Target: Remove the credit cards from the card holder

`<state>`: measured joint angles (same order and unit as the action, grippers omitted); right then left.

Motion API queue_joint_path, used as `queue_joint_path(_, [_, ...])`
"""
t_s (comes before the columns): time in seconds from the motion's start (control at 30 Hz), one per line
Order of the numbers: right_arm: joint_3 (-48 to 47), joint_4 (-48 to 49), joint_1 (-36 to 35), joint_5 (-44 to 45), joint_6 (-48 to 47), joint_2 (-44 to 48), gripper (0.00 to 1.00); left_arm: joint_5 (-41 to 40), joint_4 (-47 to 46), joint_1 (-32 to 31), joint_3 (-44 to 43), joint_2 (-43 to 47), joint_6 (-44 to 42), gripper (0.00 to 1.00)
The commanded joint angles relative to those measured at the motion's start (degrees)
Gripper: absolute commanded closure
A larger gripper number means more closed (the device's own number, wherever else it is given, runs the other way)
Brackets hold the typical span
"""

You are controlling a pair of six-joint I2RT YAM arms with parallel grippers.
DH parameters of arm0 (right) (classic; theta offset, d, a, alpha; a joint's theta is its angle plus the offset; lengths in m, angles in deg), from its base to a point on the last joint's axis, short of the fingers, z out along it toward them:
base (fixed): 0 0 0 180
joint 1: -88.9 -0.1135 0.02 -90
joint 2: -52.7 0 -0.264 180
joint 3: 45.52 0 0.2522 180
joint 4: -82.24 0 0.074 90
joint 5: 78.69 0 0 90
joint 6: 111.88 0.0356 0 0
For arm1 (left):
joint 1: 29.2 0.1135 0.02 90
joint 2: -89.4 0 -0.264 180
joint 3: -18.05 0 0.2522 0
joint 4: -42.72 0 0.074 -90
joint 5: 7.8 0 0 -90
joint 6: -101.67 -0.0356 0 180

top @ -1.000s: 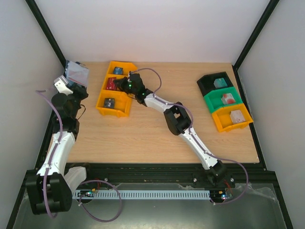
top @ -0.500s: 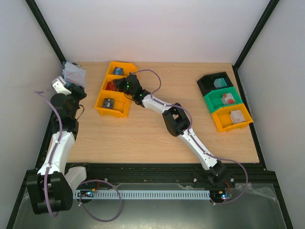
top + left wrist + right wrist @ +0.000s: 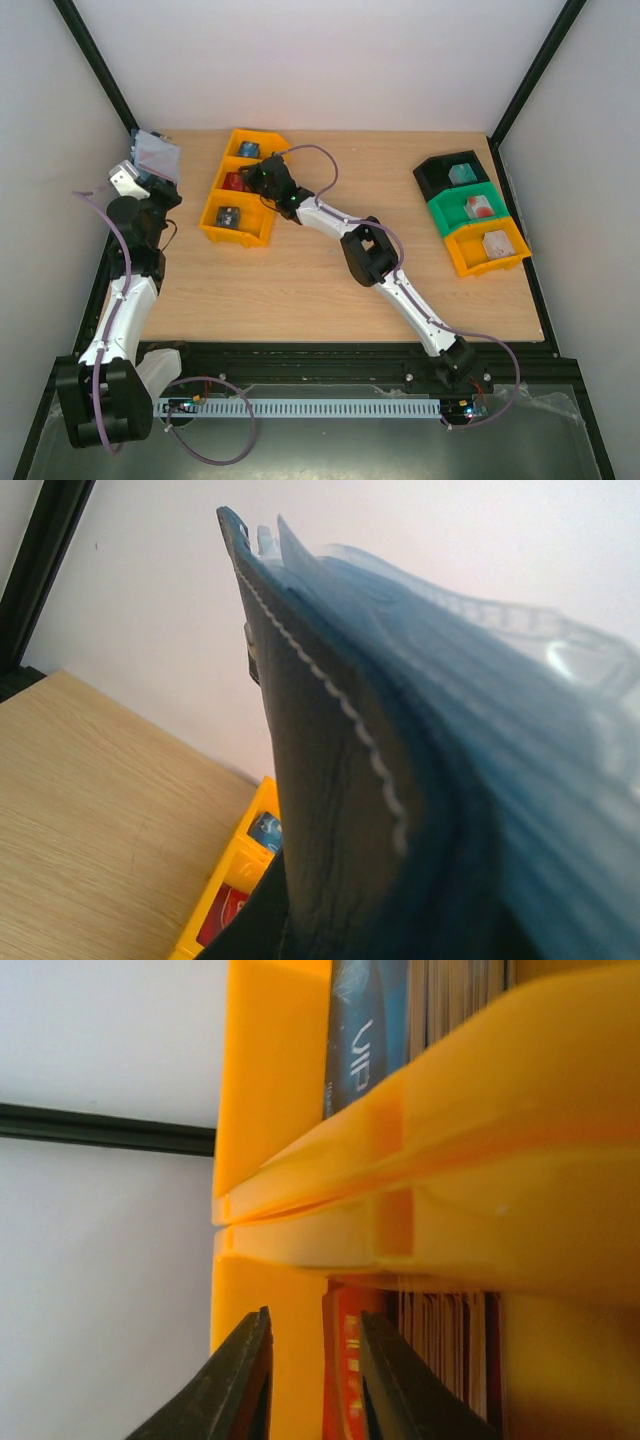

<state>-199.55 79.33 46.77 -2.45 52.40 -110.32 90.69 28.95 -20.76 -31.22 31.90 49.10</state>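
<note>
the card holder [image 3: 340, 810] runs off the bottom and right edges.

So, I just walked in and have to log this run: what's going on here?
The left gripper holds the holder up, open, above the far left corner of the table. The right gripper reaches into the middle compartment of the bin, jaws a little apart by the red card there, seemingly not gripping it. The far compartment has a blue card, the near one a dark card.
</note>
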Motion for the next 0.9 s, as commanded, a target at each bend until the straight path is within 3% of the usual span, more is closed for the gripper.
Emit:
queue_joint_path(0.0, [-1.44, -8.92, -0.98, 4.97, -5.17, 4.01, 0.73, -0.6, -3.2, 0.48, 0.42, 0.25, -1.12, 0.98])
queue_joint_path(0.27, [-2.56, -7.54, -0.78, 9.87, -17.56, 10.31, 0.68, 2.31, -3.29, 0.31, 0.57, 1.23, -2.11, 0.98])
queue_joint_path(0.4, [-2.01, -7.6, -0.16, 6.69, -24.28, 15.28, 0.67, 5.79, -3.04, -0.37, 0.7, 2.45, -4.58, 0.98])
queue_joint_path(0.5, [0.1, -9.42, 1.24, 3.66, -30.82, 21.71, 0.63, 12.81, -5.3, -1.77, -0.11, 2.63, -6.28, 0.98])
queue_joint_path(0.67, [8.3, -12.26, 6.86, -10.71, -42.24, 36.39, 0.6, 25.26, -9.15, -6.09, -1.79, 4.58, -8.64, 0.98])
queue_joint_path(0.87, [15.59, -33.33, 9.26, -31.54, -68.66, 55.64, 0.48, 36.46, -9.0, -12.83, -3.18, 7.09, -11.15, 0.98])
